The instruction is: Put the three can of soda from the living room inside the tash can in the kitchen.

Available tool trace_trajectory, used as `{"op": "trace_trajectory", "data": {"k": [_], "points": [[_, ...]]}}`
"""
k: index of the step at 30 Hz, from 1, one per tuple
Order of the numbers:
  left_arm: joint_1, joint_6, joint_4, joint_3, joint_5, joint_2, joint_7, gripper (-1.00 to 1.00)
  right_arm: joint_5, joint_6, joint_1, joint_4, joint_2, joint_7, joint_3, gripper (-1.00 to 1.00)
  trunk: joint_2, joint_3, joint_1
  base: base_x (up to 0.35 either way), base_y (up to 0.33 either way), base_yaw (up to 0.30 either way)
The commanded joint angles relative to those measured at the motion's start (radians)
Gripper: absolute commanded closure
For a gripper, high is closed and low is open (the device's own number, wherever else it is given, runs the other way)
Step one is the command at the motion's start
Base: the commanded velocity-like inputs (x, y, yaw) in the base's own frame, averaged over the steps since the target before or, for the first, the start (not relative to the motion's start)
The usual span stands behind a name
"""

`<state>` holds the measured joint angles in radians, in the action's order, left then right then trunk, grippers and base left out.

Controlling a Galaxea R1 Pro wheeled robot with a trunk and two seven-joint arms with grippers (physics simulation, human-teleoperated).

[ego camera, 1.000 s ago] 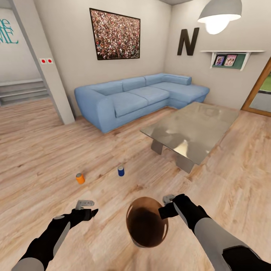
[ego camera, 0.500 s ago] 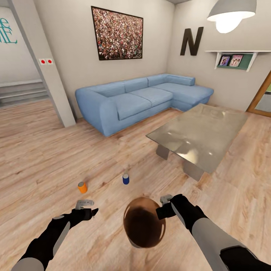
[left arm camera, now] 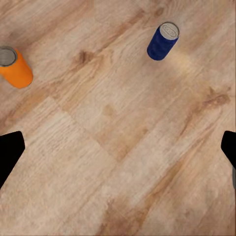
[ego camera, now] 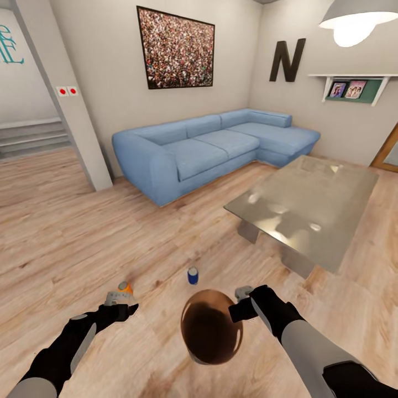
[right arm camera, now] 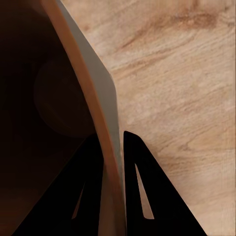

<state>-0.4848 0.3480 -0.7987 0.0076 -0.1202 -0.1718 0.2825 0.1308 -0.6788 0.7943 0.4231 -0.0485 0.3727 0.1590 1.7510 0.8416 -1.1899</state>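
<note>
Left gripper [ego camera: 120,300]: jaws apart, empty.
Right gripper [right arm camera: 114,147]: clamped on bin [ego camera: 211,327] rim.
Orange can [ego camera: 125,288]: upright, just beyond left gripper.
Blue can [ego camera: 192,275]: upright, farther right.

Orange can [left arm camera: 14,68] and blue can [left arm camera: 162,42] upright, well apart, on wood floor [left arm camera: 123,147]

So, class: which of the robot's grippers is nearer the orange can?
Left. The left gripper hovers just beside the orange can; the right gripper holds the bin's rim, further off.
</note>
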Motion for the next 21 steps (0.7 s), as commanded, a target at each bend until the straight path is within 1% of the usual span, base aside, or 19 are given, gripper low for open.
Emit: {"op": "trace_trajectory", "data": {"k": [1,4,5,6,8,10,11,15,17,18,21], "points": [[0.000,0.006,-0.006,0.000,-0.006,-0.013,-0.001,-1.00,-0.019,-0.004,0.000,0.000,0.000,0.005,-0.003,1.00,0.000,0.000,0.000,0.281,0.187,0.000],[0.000,0.010,-0.012,0.000,-0.026,-0.032,-0.004,-1.00,-0.019,-0.004,0.000,0.000,-0.001,0.005,-0.002,1.00,0.000,0.000,0.000,0.276,0.183,0.000],[0.000,0.012,-0.014,0.007,-0.042,-0.047,-0.006,-1.00,-0.019,-0.004,0.000,0.000,-0.001,0.005,-0.002,1.00,0.000,0.000,0.000,0.264,0.165,0.000],[0.000,0.012,-0.015,0.016,-0.048,-0.054,-0.007,-1.00,-0.019,-0.004,0.000,0.000,-0.001,0.005,-0.002,1.00,0.000,0.000,0.000,0.257,0.146,0.000],[0.000,0.013,-0.017,0.079,-0.064,-0.069,-0.009,-1.00,-0.020,-0.004,0.000,0.000,-0.001,0.005,-0.002,1.00,0.000,0.000,0.000,0.165,0.081,0.000],[0.000,0.013,-0.018,0.107,-0.066,-0.070,-0.009,-1.00,-0.020,-0.004,0.000,0.000,-0.001,0.005,-0.002,1.00,0.000,0.000,0.000,0.093,0.045,0.000],[-0.001,0.010,-0.019,0.131,-0.067,-0.071,-0.009,-1.00,-0.020,-0.005,0.000,0.000,-0.002,0.006,-0.001,1.00,0.000,0.000,0.000,0.042,0.021,0.000],[-0.002,0.005,-0.019,0.146,-0.067,-0.071,-0.010,-1.00,-0.022,-0.006,0.000,0.000,-0.004,0.007,-0.002,1.00,0.000,0.000,0.000,0.025,0.012,0.000],[-0.002,0.004,-0.019,0.150,-0.067,-0.071,-0.010,-1.00,-0.021,-0.007,0.000,0.000,-0.013,0.007,-0.002,1.00,0.000,0.000,0.000,0.012,0.006,0.000],[-0.003,0.003,-0.019,0.152,-0.067,-0.071,-0.011,-1.00,-0.020,-0.008,0.001,0.001,-0.022,0.007,-0.002,1.00,0.000,0.000,0.000,0.007,0.003,0.000],[-0.003,0.005,-0.020,0.155,-0.068,-0.070,-0.010,-1.00,-0.020,-0.028,0.002,0.003,-0.032,0.007,-0.002,1.00,0.000,0.000,0.000,0.005,0.002,0.000]]}}
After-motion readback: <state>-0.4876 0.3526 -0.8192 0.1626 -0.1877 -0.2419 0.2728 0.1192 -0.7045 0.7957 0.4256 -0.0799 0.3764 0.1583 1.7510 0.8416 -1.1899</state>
